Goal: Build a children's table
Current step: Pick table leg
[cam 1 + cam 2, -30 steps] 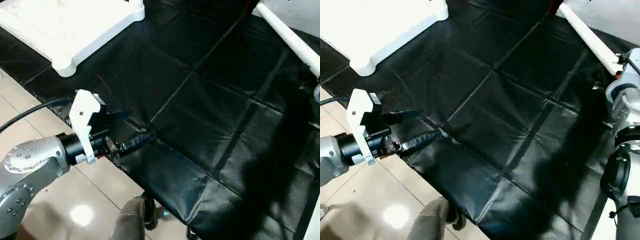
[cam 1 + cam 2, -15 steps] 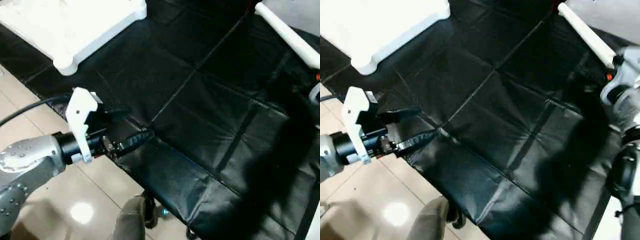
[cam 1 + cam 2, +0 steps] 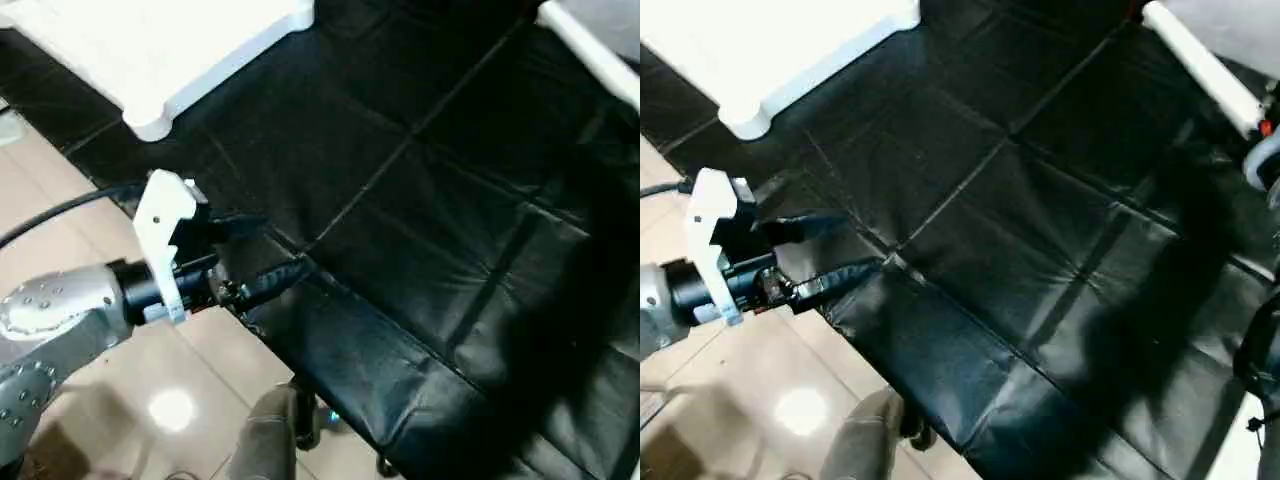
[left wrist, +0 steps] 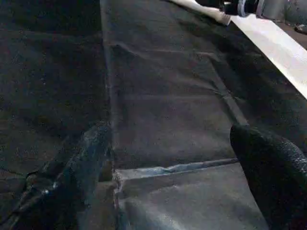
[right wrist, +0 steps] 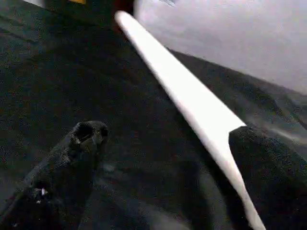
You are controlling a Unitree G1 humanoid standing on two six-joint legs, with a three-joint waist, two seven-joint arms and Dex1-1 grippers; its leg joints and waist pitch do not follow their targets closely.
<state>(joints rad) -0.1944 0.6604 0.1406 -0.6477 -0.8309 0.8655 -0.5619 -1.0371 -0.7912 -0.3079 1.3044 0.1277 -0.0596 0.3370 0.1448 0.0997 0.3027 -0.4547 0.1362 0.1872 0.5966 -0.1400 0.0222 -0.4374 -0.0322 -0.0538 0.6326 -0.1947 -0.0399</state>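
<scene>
Black-covered work surface [image 3: 1040, 250]: tabletop [image 3: 170, 50] at its far left corner, leg [image 5: 192, 96] along its far right edge, lengthwise ahead of the empty wide-open right gripper [image 5: 163, 167], the nearer; left gripper [image 3: 250, 260] likewise agape, empty.

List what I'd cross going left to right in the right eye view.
left gripper → white tabletop → black cover → white leg
</scene>
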